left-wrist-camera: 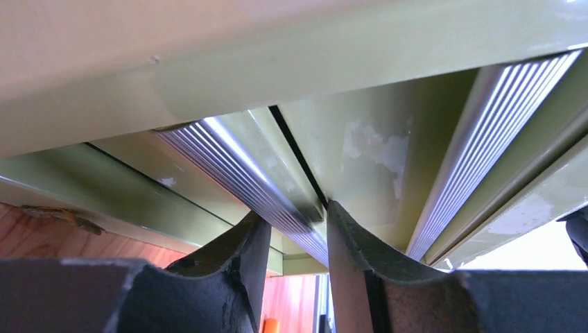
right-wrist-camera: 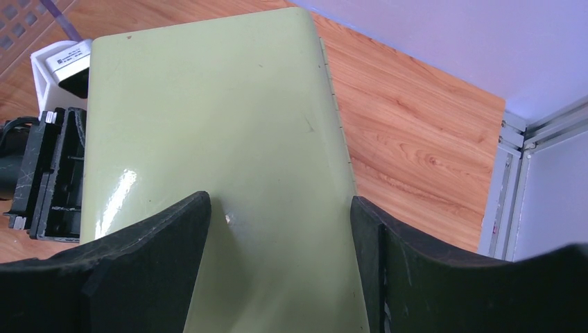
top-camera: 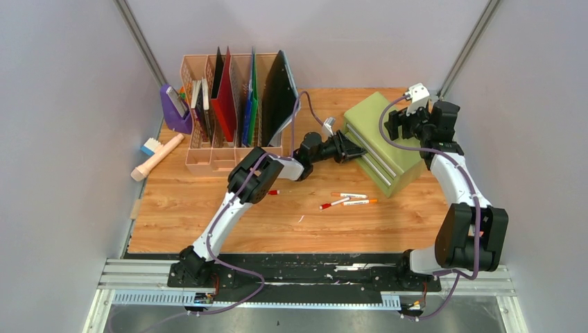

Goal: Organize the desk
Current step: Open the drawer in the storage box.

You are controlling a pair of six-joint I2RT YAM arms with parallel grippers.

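Light orange-brown wood-grain desk (top-camera: 201, 222) under both arms. Left gripper (left-wrist-camera: 295, 225) nearer the drawers, jaws partway apart astride ribbed silver drawer handle (left-wrist-camera: 236, 163), which runs slantwise between them; pinching or not, can't tell. Small green metal cabinet (top-camera: 378, 135) straight ahead. Right gripper (right-wrist-camera: 281, 229) spread over the cabinet top. Handle visible from left wrist and overhead; loose red and orange markers (top-camera: 350, 200) overhead only.

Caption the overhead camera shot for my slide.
Left hand at the front of the green drawer cabinet, right hand over its top, pens loose on the desk.
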